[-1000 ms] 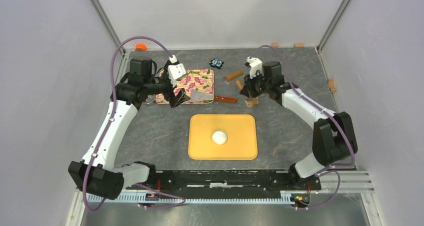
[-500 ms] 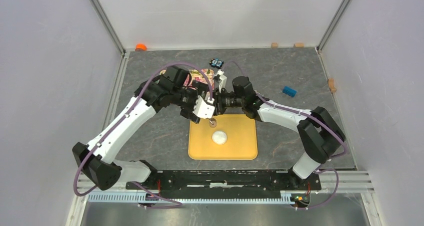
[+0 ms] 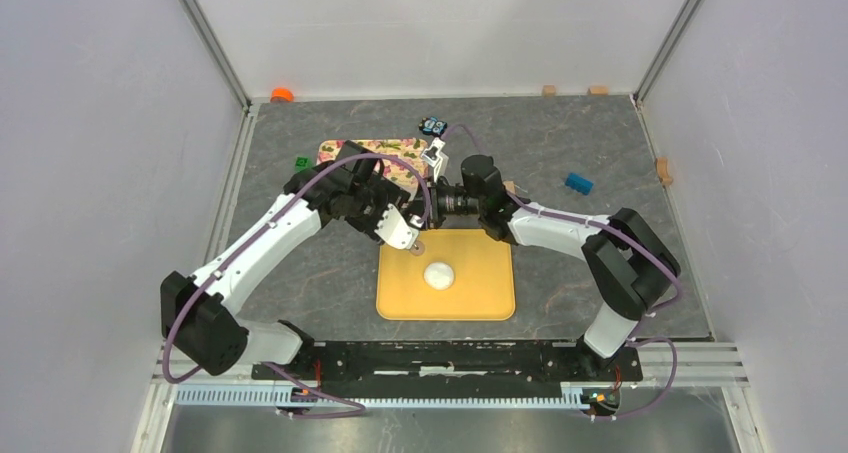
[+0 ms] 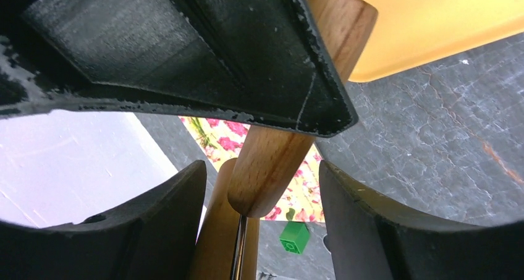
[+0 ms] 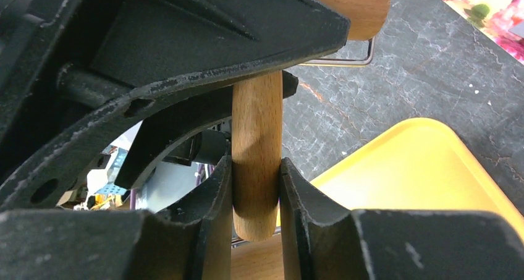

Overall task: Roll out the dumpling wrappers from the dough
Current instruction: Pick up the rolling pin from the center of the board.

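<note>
Both arms have swung together at the yellow board [image 3: 490,298], which holds the dough [image 3: 438,274]; we see the right gripper [image 5: 255,169] clamping the rolling pin [image 5: 256,119], left gripper [image 4: 262,175] loose around it

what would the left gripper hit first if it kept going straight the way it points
Most likely the wooden handle lying between its fingers; the right gripper looks close behind, though depth is unclear.

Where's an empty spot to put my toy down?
Bare table lies between the left arm and the yellow board, and at the back right between the blue block and the wooden blocks. It's crowded at the board's far edge, where the left gripper and right gripper meet at the rolling pin.
</note>
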Available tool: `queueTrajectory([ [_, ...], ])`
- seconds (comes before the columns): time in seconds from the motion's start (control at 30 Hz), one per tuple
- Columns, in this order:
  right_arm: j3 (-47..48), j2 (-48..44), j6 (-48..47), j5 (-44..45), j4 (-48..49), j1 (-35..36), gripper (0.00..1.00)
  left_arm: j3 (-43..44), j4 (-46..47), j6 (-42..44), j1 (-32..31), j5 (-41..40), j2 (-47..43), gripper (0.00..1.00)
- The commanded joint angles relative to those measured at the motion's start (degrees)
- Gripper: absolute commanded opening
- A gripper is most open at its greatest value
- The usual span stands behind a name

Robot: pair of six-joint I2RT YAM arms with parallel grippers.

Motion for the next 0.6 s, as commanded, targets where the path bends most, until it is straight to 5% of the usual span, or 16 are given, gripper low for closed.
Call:
queueTrajectory([
  [0.0, 3.33, -0.3, 0.35, -2.5, 7.34, 0.76, 0.0, -2.74, 7.16, 1.83, 0.18, -2.11, 1.81, 0.65],
  [0.13, 3.69, 0.0, 0.43, -2.49, 7.68, 0.76, 0.0, -2.49, 7.91, -2.04, 0.1, 3.57, 1.53, 0.46],
  [0.23, 3.87, 0.25, 0.34, -2.33, 7.85, 0.72, 0.0, -2.09, 7.87, -5.83, 0.11, 6.44, 0.89, 0.04],
  [0.57, 5.02, 3.36, -0.18, -1.21, 6.94, 0.28, 0.0, -5.53, 8.23, -7.82, 0.11, 9.05, -1.53, 0.08],
])
